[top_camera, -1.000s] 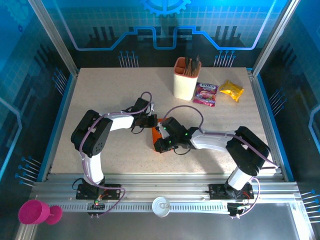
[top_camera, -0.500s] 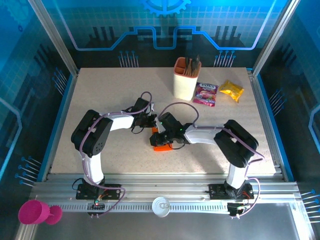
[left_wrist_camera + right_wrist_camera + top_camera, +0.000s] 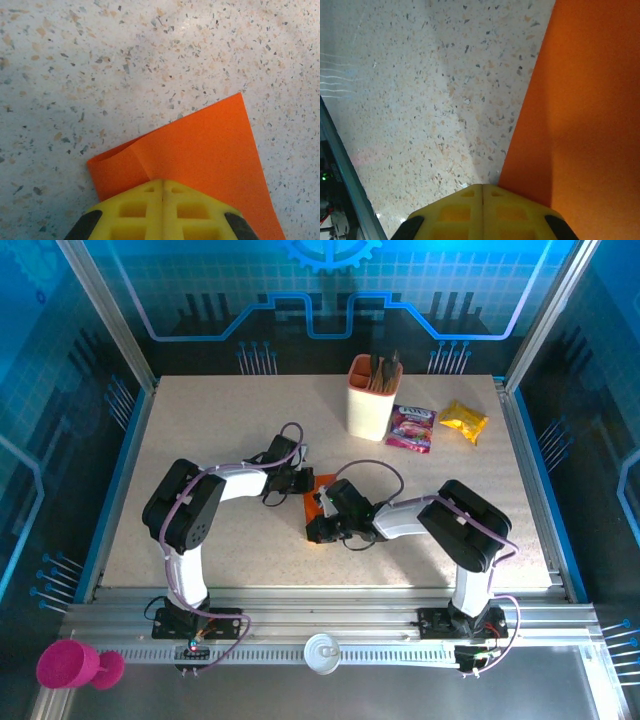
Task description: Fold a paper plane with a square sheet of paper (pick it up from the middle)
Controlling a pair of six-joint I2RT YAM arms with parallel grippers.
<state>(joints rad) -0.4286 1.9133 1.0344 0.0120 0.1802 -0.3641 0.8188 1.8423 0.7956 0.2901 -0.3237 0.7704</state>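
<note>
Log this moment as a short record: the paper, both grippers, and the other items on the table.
paper: orange sheet of paper lying on the table between the two arms, partly folded, with a raised fold at one corner in the left wrist view
left gripper: shut, tips over the paper's far part
right gripper: shut, tips at an edge of the paper
plane: not yet formed
other items: holder cup with dark utensils, purple snack packet and yellow snack packet, all at the far right
</note>
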